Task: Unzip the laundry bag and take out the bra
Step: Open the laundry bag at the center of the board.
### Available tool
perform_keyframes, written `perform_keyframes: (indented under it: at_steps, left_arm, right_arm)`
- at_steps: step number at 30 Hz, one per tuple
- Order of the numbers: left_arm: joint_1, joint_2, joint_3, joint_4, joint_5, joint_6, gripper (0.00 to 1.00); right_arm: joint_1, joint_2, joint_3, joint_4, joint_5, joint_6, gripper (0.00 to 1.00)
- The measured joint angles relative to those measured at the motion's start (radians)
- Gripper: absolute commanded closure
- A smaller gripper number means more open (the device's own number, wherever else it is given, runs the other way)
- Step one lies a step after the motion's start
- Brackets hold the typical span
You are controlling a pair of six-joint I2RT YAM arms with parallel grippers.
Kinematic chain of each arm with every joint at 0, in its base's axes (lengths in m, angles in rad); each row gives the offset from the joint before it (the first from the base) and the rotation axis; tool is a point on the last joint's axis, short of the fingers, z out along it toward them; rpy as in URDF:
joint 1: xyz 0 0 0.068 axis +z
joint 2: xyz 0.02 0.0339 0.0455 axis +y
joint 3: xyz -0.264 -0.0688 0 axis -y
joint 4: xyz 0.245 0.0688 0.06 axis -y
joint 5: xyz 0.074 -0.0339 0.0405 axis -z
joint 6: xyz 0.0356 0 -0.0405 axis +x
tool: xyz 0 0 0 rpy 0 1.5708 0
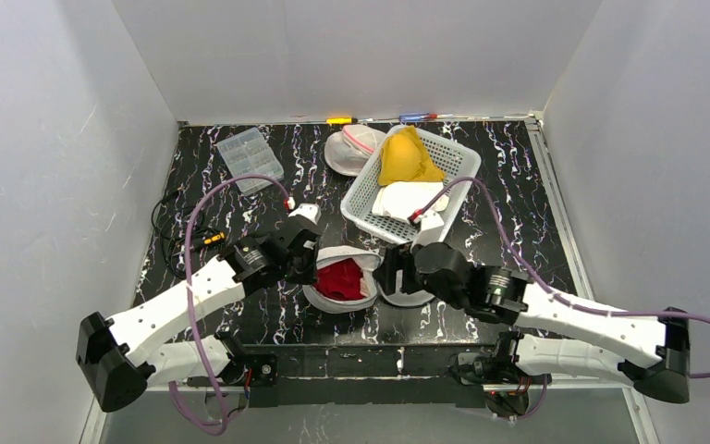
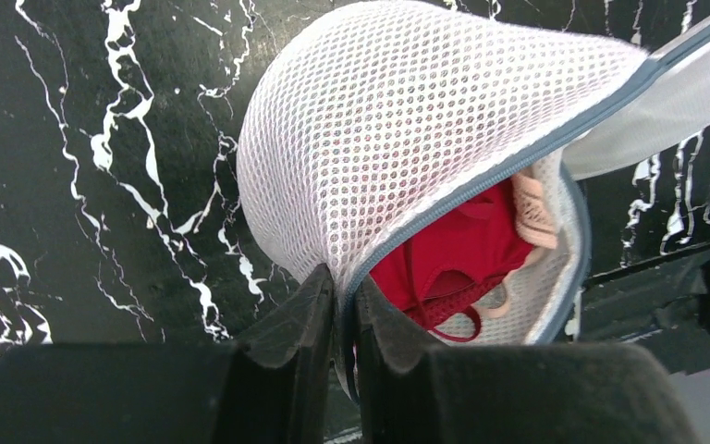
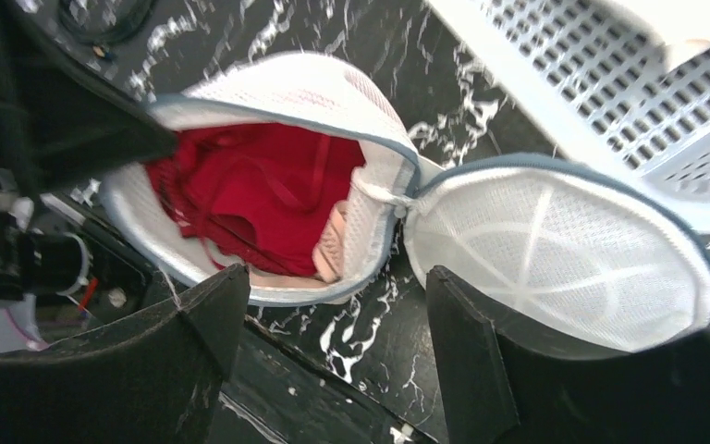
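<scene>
On the black marbled desk (image 1: 518,185), toward six o'clock, the laundry bag (image 2: 379,139) lies unzipped. The left claw (image 2: 344,314) pinches its rim, likely anchoring it, while the right claw (image 3: 333,277) hangs spread to the right of the red bra (image 2: 462,250) inside.

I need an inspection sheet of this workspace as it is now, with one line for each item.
Surface: black marbled table.
Job's things: laundry bag unzipped, lying open; red bra inside.
Clutter: white basket with yellow cloth; clear box; second mesh bag.
Grippers: left gripper fingers shut on the bag's rim; right gripper open over the bag.
Cables: purple cable on each arm; black cable on the table, left.
Surroundings: white walls.
</scene>
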Motion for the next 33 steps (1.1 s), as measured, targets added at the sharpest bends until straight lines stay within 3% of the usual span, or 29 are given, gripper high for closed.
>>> perform_keyframes:
  at_steps: [16,21,25,30,33]
  left_arm:
    - [0.002,-0.079,-0.053,-0.056,-0.034,-0.101,0.90]
    - [0.002,-0.078,-0.060,-0.056,-0.039,-0.110,0.91]
    - [0.002,-0.082,-0.066,-0.056,-0.040,-0.113,0.92]
    - [0.002,-0.086,-0.068,-0.055,-0.040,-0.117,0.94]
    - [0.002,-0.089,-0.075,-0.051,-0.040,-0.119,0.95]
  right_arm:
    - [0.000,0.249,-0.110,0.200,-0.087,0.146,0.30]
    - [0.000,0.347,-0.110,0.245,-0.116,0.195,0.38]
    - [0.000,0.404,-0.110,0.256,-0.127,0.219,0.56]
    - [0.000,0.418,-0.110,0.275,-0.130,0.232,0.97]
    - [0.010,0.401,-0.110,0.270,-0.111,0.236,0.99]
